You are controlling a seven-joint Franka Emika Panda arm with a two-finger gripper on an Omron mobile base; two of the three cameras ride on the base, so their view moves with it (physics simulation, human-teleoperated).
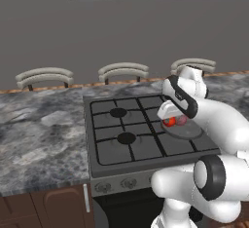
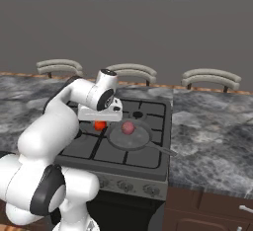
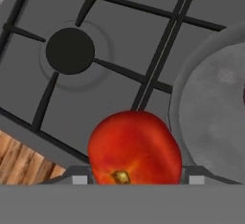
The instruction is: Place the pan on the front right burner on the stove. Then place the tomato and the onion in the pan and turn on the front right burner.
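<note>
The glossy red tomato (image 3: 135,146) sits between the fingers of my gripper (image 3: 138,180), which is shut on it. It hangs just over the grate of the stove (image 2: 94,148), close beside the left rim of the pan (image 2: 132,138). From the other side the tomato (image 1: 169,122) shows under the gripper (image 1: 168,118). The dark grey pan (image 1: 187,132) rests on the stove's front right section and hides the front right burner. The pinkish-purple onion (image 2: 128,128) lies inside the pan. In the hand view the pan (image 3: 215,117) takes up the right side.
A black burner cap (image 3: 70,50) lies to the tomato's upper left in the hand view. Round knobs (image 2: 124,186) run along the stove's front. Marble counter (image 1: 39,134) flanks the stove on both sides, with chair backs (image 1: 44,77) behind it.
</note>
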